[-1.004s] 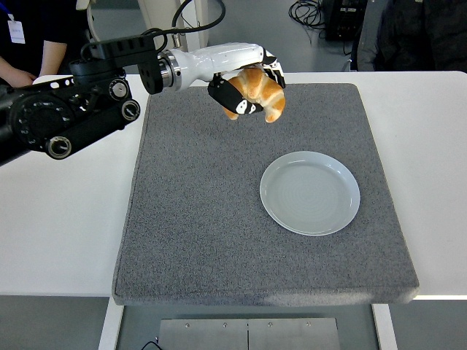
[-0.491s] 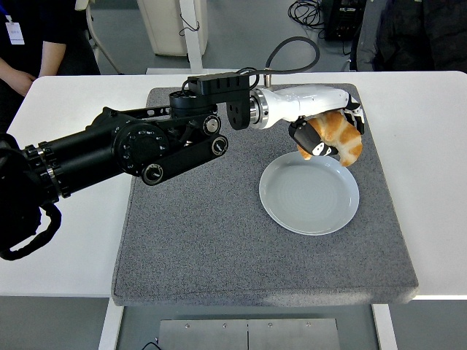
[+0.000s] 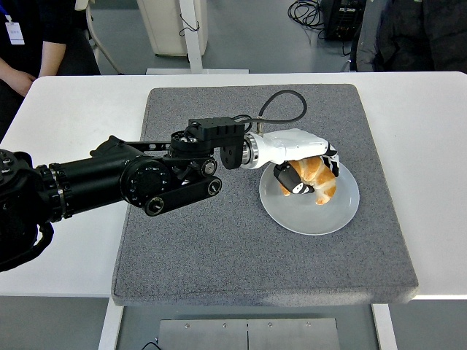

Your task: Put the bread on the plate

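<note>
Your left hand (image 3: 306, 171) sits right of the frame's centre, its fingers wrapped around the croissant (image 3: 319, 180), which hangs low over the upper middle of the pale plate (image 3: 292, 215). Whether the pastry's lower tip is touching the plate or hovering just above it, you cannot tell from this angle (the dark fingers (image 3: 288, 182) hide the near side of it). The plate lies on the grey mat (image 3: 204, 248), which covers most of the white table (image 3: 66, 240), and the black left arm (image 3: 124, 179) reaches in from the left edge across the mat's middle, with a cable loop (image 3: 284, 106) arching above the white wrist. The right arm does not show at all. At the upper left of the frame a person (image 3: 33, 36) in dark clothes stands behind the table, well apart from the work. As for progress, you are most of the way there by the look of it: the bread is gripped, carried and positioned over its target. What is left is the last bit of lowering if any gap remains, then opening the fingers so the croissant settles on the plate, and drawing the hand clear without dragging the pastry or nudging the plate across the mat.
</note>
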Controlling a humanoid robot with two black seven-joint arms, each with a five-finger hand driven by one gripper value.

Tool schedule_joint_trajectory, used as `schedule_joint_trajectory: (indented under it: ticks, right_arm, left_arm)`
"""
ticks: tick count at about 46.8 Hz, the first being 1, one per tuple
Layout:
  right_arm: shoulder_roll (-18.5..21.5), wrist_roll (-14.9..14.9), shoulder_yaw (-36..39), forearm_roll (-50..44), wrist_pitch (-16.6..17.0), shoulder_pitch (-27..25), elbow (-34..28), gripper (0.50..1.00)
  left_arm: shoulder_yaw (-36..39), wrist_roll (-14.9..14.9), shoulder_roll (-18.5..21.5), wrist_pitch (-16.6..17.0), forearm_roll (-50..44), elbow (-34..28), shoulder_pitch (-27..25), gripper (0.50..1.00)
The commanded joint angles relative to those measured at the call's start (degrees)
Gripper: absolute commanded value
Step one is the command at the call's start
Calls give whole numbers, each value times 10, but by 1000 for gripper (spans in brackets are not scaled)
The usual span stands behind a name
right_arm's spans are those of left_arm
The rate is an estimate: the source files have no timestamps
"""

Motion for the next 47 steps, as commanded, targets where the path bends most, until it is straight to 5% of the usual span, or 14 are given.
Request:
schedule_joint_trajectory:
  ticks: [1,47]
  right_arm:
    - [0,0,0,0,0,0,0,1000]
    - [0,0,0,0,0,0,1,1000]
  left_arm:
    - [0,-1,0,3,2,3,7,500]
    - [19,-1,0,34,-8,38,40,500]
